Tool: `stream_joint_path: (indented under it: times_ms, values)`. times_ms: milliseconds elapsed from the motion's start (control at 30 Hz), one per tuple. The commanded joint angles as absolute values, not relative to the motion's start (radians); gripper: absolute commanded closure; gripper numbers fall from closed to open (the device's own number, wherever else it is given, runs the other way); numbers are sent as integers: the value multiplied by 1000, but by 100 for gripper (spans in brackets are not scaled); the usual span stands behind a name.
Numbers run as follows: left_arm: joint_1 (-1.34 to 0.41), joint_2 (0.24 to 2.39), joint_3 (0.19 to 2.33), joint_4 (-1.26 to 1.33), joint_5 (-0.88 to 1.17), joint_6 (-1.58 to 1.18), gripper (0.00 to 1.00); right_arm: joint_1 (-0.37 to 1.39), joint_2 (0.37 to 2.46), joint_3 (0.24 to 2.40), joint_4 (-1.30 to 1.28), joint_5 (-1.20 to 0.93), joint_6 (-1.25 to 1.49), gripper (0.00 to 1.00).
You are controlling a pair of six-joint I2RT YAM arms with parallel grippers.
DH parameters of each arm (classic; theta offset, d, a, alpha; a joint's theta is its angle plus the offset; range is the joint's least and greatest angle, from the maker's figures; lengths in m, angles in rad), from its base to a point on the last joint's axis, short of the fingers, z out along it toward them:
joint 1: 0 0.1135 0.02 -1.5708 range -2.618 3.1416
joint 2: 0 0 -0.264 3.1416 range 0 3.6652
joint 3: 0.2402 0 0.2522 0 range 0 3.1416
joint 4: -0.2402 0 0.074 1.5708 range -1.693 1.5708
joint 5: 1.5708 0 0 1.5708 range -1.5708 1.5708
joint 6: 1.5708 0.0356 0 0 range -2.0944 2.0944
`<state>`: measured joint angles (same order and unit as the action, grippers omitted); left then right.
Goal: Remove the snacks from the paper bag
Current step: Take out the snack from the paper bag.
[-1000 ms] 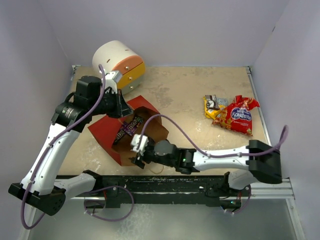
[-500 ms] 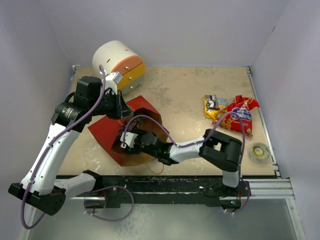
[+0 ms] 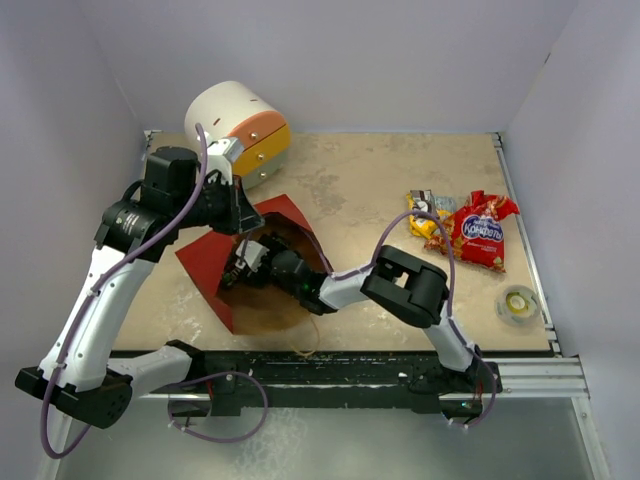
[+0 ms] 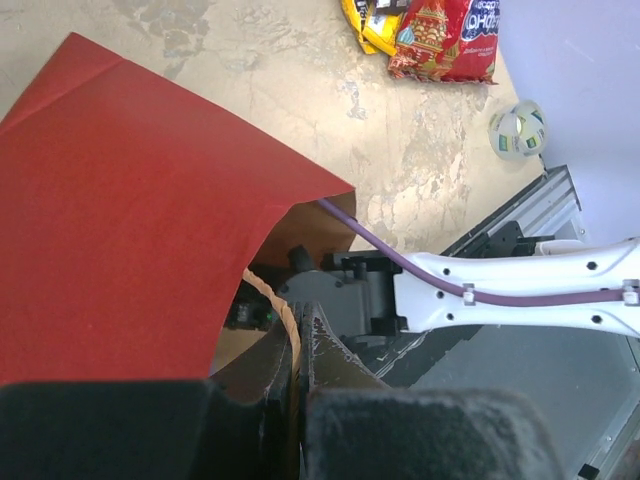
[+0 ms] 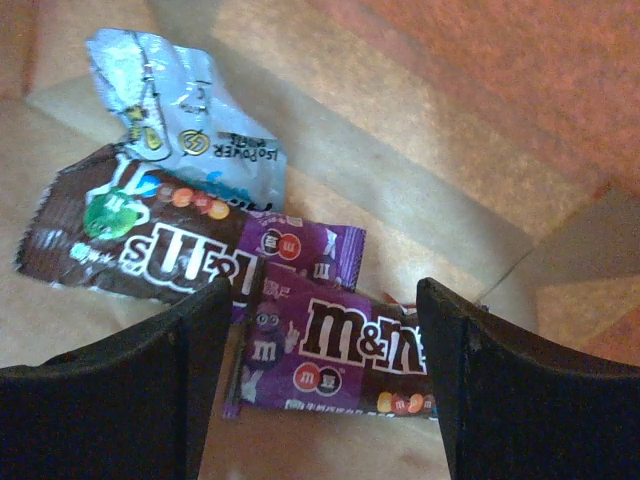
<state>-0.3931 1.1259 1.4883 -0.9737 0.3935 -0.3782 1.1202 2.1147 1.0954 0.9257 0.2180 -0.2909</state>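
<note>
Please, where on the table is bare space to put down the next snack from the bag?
Free: the table middle, between the paper bag and the yellow packet; also the far strip right of the drawer unit. Crowded: the right side, with the red snack bag and tape roll, and near the bag's mouth, where the right arm reaches in.

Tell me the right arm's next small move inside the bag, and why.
Probably ease the right gripper down slightly and close on the purple packet: its open jaws straddle that packet, and the left gripper, shut on the twisted handle of the paper bag, holds the mouth open.
</note>
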Motion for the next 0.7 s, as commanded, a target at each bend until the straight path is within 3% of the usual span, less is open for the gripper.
stream_joint_path:
  times_ms: [0, 167, 333, 467, 667]
  values:
    - [-391, 1115, 1542, -966, 404, -347, 100, 1110, 2159, 1174, 941, 273, -276, 25]
    - [-392, 1101, 1545, -975, 367, -348, 100, 1109, 2188, 1196, 871, 313, -270, 40]
    - [-392, 1104, 1544, -976, 345, -350, 100, 1104, 2192, 1211, 795, 308, -301, 67]
    - [-391, 1109, 1544, -984, 328, -350, 100, 1104, 2135, 1189, 781, 276, -321, 82]
    - [-393, 1112, 1544, -999, 307, -344, 100, 1106, 1980, 1103, 777, 139, -272, 89]
